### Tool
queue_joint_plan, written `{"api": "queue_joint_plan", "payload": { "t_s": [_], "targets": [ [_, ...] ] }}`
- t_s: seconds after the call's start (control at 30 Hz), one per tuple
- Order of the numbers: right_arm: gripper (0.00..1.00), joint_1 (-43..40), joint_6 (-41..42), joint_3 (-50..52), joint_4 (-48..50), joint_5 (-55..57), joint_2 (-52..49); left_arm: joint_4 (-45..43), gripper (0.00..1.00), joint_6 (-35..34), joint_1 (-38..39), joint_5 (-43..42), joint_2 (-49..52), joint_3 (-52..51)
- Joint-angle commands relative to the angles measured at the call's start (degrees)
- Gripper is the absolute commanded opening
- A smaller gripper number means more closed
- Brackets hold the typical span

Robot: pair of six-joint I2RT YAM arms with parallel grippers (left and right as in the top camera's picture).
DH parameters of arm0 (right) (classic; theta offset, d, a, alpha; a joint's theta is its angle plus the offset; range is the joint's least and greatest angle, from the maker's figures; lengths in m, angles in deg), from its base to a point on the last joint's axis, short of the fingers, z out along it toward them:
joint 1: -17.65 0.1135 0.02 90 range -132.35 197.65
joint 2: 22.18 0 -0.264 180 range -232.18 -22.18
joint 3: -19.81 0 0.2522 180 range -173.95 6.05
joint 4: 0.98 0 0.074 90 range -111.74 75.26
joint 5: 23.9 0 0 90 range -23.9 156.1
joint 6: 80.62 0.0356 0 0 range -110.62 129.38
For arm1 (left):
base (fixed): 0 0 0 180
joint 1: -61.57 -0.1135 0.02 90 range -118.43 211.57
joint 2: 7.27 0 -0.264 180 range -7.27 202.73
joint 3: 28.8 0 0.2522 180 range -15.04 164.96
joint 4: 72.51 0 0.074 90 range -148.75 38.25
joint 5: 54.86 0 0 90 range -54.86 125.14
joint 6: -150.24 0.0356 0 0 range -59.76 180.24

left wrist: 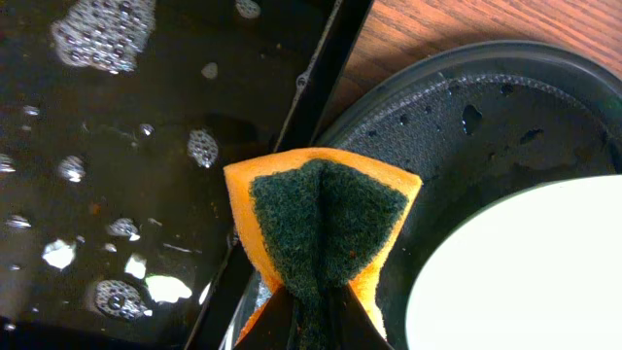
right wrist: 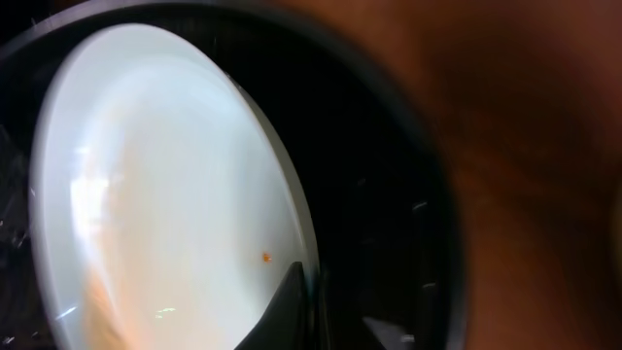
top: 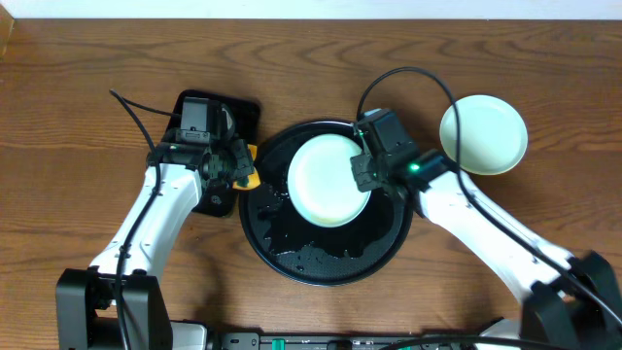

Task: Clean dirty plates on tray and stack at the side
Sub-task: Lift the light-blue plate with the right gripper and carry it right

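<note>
A pale mint-blue plate is held above the round black tray, which is wet. My right gripper is shut on the plate's right rim; the right wrist view shows the plate with one finger over its edge and a tiny orange speck. My left gripper is shut on an orange sponge with a green scrub face, held at the tray's left rim, beside the plate. A second plate, pale mint, lies on the table to the right.
A smaller rectangular black tray with soapy water sits left of the round tray, under my left arm. Cables run over the table behind both arms.
</note>
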Motion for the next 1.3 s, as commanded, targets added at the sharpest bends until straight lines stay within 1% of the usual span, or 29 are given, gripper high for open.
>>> {"api": "queue_joint_plan", "payload": {
  "t_s": [0.0, 0.1, 0.3, 0.37, 0.57, 0.7, 0.83, 0.97, 1.03, 1.17, 1.27],
  "targets": [
    [0.01, 0.13, -5.57, -0.55, 0.52, 6.84, 3.02, -0.13, 0.07, 0.57, -0.31, 0.31, -0.33, 0.42],
    [0.01, 0.13, -9.9, -0.57, 1.84, 9.84, 5.38, -0.85, 0.08, 0.59, -0.31, 1.68, -0.33, 0.42],
    [0.01, 0.52, -16.9, -0.55, 3.8, 15.87, 8.28, -2.58, 0.08, 1.01, -0.52, 8.26, -0.33, 0.42],
    [0.01, 1.05, -18.93, -0.57, 4.28, 18.36, 8.61, -3.28, 0.08, 0.98, -1.09, 9.25, -0.33, 0.42],
    [0.01, 3.63, -27.67, -0.55, 6.64, 25.0, 8.7, -4.46, 0.08, 0.96, -4.5, 9.7, -0.33, 0.42],
    [0.01, 6.45, -33.29, -0.55, 9.44, 31.39, 8.7, -4.72, 0.08, 0.94, -6.71, 9.68, -0.33, 0.42],
    [0.01, 9.27, -38.71, -0.55, 12.55, 38.6, 8.7, -5.55, 0.08, 0.96, -7.72, 9.7, -0.33, 0.42],
    [0.01, 11.91, -44.02, -0.55, 15.69, 42.82, 8.7, -6.6, 0.08, 0.98, -7.8, 9.7, -0.33, 0.42],
    [0.01, 12.98, -45.68, -0.57, 16.96, 43.58, 8.7, -6.78, 0.08, 0.98, -7.8, 9.73, -0.33, 0.42],
    [0.01, 13.57, -46.01, -0.55, 18.1, 43.98, 8.7, -7.26, 0.08, 0.98, -7.8, 9.75, -0.24, 0.42],
    [0.01, 13.51, -43.56, -0.55, 18.12, 43.98, 8.7, -8.5, 0.08, 0.96, -7.8, 9.75, 0.72, 0.42]
  ]
}}
